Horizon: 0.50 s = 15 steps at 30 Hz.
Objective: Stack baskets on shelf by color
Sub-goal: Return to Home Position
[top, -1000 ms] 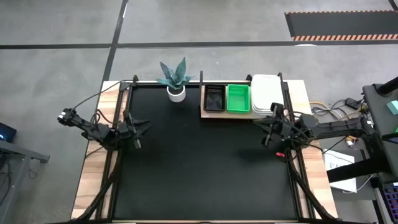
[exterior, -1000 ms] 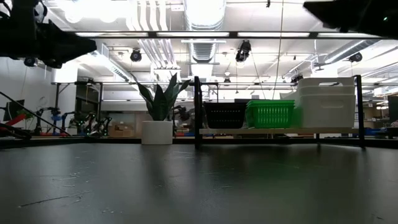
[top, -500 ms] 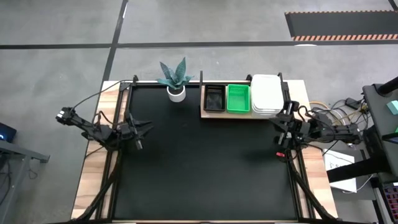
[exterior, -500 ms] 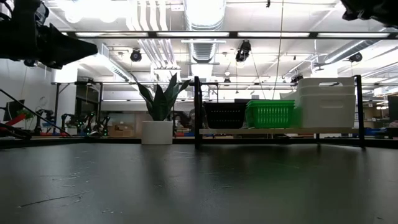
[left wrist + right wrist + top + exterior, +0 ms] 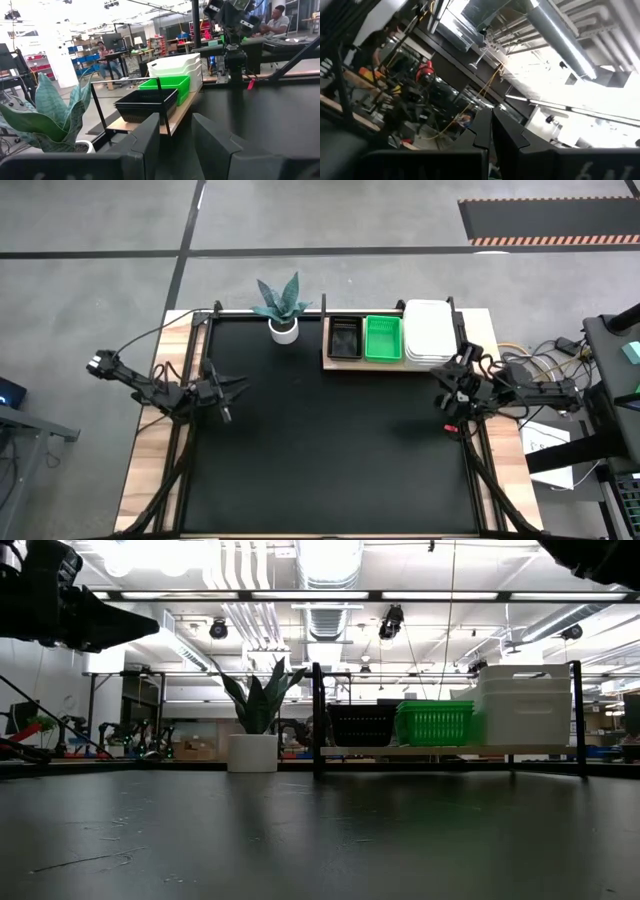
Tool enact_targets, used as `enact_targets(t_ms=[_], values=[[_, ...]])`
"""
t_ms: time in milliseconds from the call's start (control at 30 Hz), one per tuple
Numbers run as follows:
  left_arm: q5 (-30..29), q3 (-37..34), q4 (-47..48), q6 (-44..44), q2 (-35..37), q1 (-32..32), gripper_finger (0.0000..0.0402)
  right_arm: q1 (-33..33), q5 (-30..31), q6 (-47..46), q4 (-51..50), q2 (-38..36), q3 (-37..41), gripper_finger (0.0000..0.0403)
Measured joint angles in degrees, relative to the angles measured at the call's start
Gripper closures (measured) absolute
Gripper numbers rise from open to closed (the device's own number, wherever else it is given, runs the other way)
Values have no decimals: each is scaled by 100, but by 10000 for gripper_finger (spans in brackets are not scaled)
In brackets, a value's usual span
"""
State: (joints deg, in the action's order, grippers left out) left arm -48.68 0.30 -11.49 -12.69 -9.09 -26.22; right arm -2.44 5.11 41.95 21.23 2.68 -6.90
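Observation:
The shelf is a wooden board at the table's far edge. Three stacks stand on it side by side: black baskets, green baskets and white baskets. The low view shows the same row: black baskets, green baskets, white baskets. My left gripper hovers open over the table's left side, far from the shelf and facing it. My right gripper is shut and empty just in front of the shelf's right end, tipped up at the ceiling.
A white plant pot with a green plant stands at the far edge, left of the shelf. The black tabletop spreads between the arms. Cables and a stand lie beyond the table's right edge. People sit in the room behind.
My right arm has folded back, and its gripper has moved from in front of the white baskets a little toward the table's right edge. The baskets have stayed in place on the shelf.

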Motion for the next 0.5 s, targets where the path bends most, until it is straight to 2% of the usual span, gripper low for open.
enact_targets(t_ms=[300,433,500], values=[[9,-2,4,-2,-189,-2,302,-265,93,174,124,-263,225,394],[6,-4,4,-2,-271,-2,302,-251,229,-1294,501,-263,623,394],[2,-4,-1,-3,-312,-2,302,-170,232,-1944,-688,-267,621,394]])
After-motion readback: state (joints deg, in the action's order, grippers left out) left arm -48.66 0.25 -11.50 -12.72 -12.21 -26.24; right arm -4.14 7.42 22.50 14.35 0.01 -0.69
